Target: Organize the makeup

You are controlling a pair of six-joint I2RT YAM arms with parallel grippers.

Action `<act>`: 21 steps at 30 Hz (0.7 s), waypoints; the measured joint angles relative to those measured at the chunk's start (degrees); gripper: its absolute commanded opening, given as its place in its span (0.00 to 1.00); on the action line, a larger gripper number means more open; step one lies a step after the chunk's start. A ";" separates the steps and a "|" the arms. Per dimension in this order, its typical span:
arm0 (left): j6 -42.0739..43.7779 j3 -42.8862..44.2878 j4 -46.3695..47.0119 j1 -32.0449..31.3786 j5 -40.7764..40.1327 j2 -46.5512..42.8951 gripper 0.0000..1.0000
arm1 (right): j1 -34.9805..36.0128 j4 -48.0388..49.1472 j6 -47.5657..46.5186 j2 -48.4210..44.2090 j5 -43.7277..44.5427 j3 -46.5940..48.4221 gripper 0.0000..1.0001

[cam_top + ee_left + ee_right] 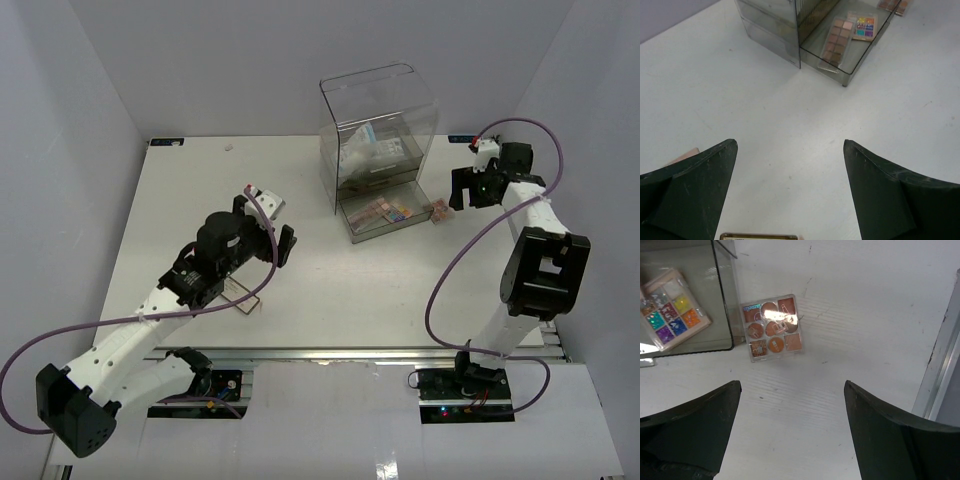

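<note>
The right gripper (790,435) is spread wide and empty near the brown palette (772,328), which lies on the table (870,315) just beside the open drawer (724,290) — its edges should be straddled squarely before closing. A multicoloured palette (671,309) and a long palette (836,42) are held in the drawer. The left gripper (790,185) is likewise open — nothing is gripped.

The whole table (200,200) is taken in from high above and behind its near edge, looking down and forward. From the left wrist, the tabletop is viewed obliquely and from farther back, toward the clear drawer box (770,25). From the right wrist, the surface is viewed steeply and closely. The multicoloured palette (865,27) in the open drawer (832,71) is shared by all three views.
</note>
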 measured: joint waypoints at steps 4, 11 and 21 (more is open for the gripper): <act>-1.05 -3.45 0.04 -0.20 -1.91 -3.11 0.98 | 2.83 -4.32 -2.36 8.20 5.15 7.81 0.90; -1.51 -4.74 0.73 -0.18 -3.75 -5.33 0.98 | 4.70 -13.22 -3.81 20.43 7.30 18.61 0.90; -1.52 -4.74 0.75 -0.18 -4.07 -5.33 0.98 | 4.71 -17.64 -3.76 21.60 4.68 19.20 0.90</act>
